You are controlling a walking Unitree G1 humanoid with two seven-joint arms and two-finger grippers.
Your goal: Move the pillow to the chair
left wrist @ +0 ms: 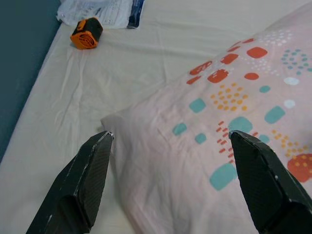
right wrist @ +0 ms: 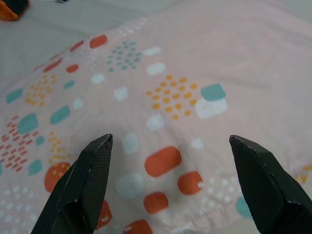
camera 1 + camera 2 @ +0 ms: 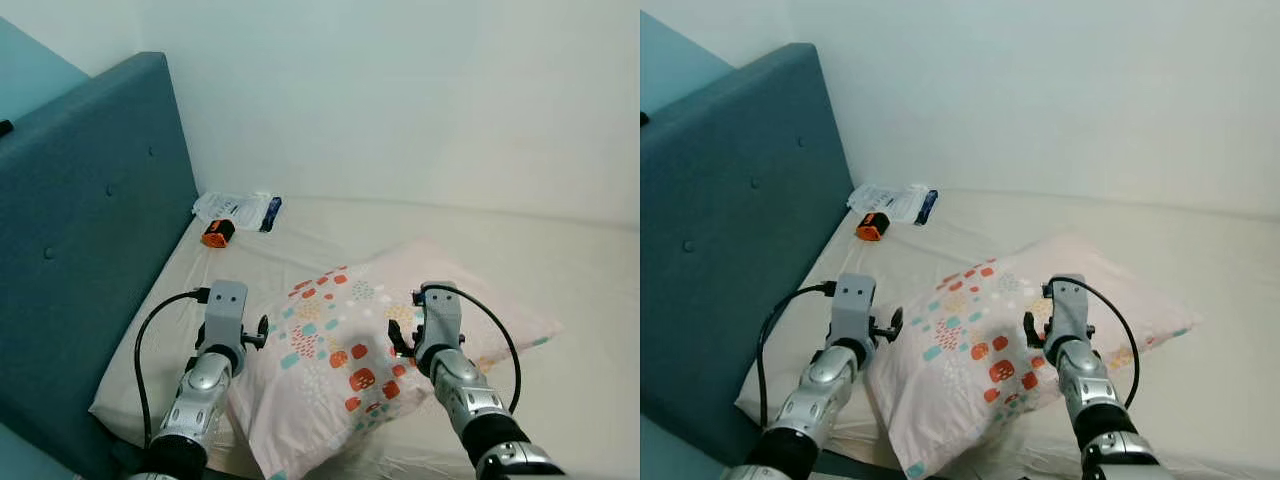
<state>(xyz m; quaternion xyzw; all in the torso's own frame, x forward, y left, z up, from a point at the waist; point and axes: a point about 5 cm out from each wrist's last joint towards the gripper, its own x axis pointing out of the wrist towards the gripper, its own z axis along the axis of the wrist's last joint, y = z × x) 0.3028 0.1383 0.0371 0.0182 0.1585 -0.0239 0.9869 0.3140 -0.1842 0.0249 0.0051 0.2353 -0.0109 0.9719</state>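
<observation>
A pale pink pillow [image 3: 360,350] printed with red, teal and orange spots lies on the bed near its front edge. My left gripper [image 1: 170,139] hovers open well above the pillow's left corner, its fingers [image 1: 83,180] spread wide. Over the pillow's right half my right gripper [image 2: 168,141] is open too, well above the fabric. In the eye views both wrists, left [image 3: 225,315] and right [image 3: 440,320], flank the pillow. I see nothing held in either gripper.
A teal padded headboard [image 3: 90,230] stands along the left of the cream mattress [image 3: 560,270]. By the far wall lie an orange and black object [image 3: 217,232] and a white packet with a dark blue item [image 3: 240,208]. White walls close off the back.
</observation>
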